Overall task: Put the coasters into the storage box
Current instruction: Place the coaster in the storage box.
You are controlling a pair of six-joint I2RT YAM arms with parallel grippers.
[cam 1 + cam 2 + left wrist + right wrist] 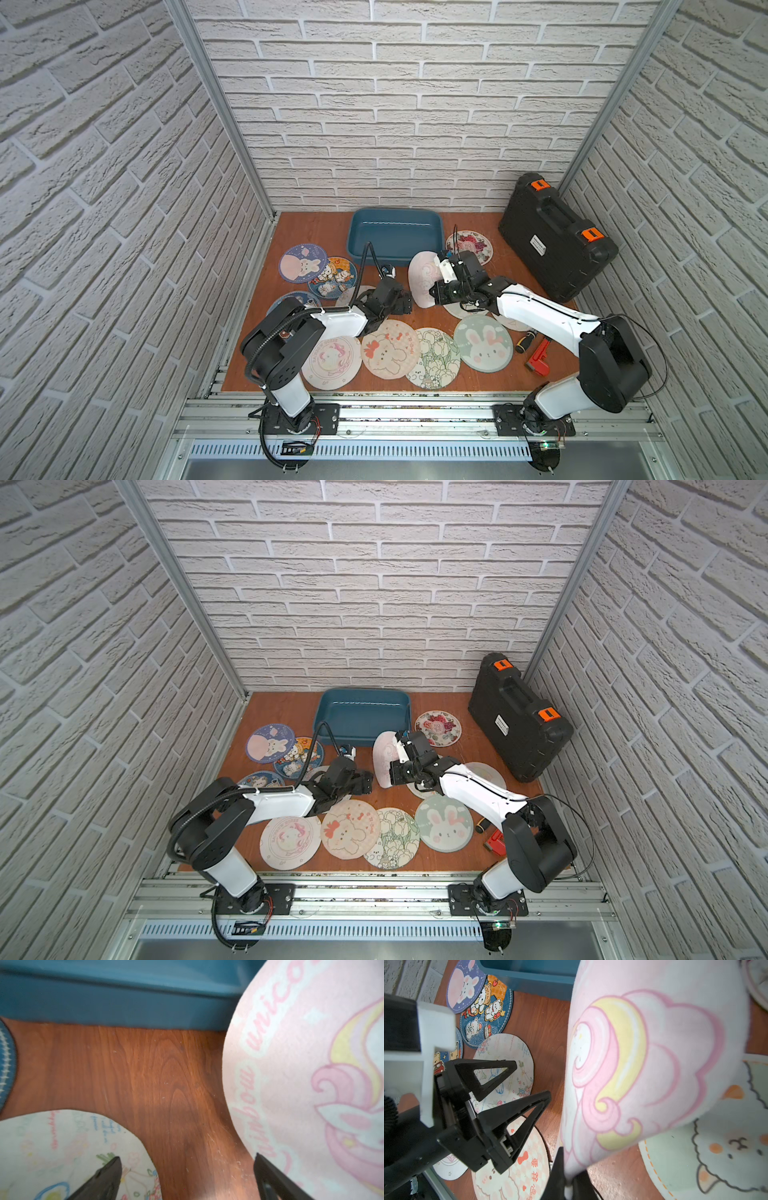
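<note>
The storage box (pixel 395 237) is empty: right gripper (pixel 569 1180) clamps one unicorn coaster (pixel 654 1064), left gripper (pixel 187 1157) gapes idle, other coasters (pixel 482 343) await.

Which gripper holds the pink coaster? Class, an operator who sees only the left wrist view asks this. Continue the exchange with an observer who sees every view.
Observer: The right gripper is shut on the rim of the pink coaster and holds it on edge.
Operator: Is anything in the box yet?
Observer: No. In both top views the box has nothing inside.
Operator: What stands beyond my picture, off to the right?
Observer: A black case with orange latches, at the table's far right corner.
</note>
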